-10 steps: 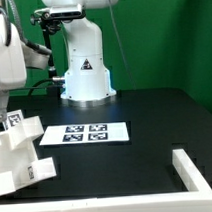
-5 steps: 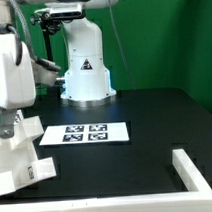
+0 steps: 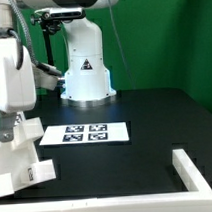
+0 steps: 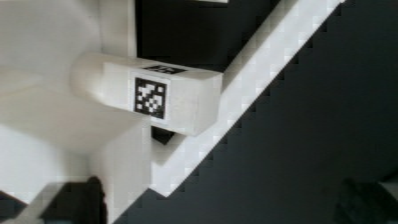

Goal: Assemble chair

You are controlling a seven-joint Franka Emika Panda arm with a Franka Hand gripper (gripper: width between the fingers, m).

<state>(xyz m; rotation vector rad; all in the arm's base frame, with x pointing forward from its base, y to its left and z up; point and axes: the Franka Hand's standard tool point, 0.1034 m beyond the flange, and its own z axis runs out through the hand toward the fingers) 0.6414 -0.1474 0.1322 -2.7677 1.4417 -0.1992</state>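
Observation:
The chair parts (image 3: 25, 166) are chunky white pieces stacked at the exterior view's left front, with small marker tags on them. My gripper (image 3: 7, 126) hangs straight over them, its fingers down at the top tagged block (image 3: 25, 126). In the wrist view a white block with a black-and-white tag (image 4: 153, 95) sits close below, next to a long slanted white rail (image 4: 249, 90). The gripper (image 4: 214, 206) is open: one dark finger (image 4: 71, 202) lies over the white part, the other is dim over the black table. Nothing is held.
The marker board (image 3: 85, 134) lies flat mid-table, just to the right of the chair parts. A low white L-shaped corner rail (image 3: 193, 166) stands at the front right. The arm's white base (image 3: 84, 65) rises at the back, before a green wall.
The arm has come down and shifted slightly toward the exterior view's right, settling over the chair parts. Most of that motion was earlier; the last half second shows little movement. The jaws stayed open.

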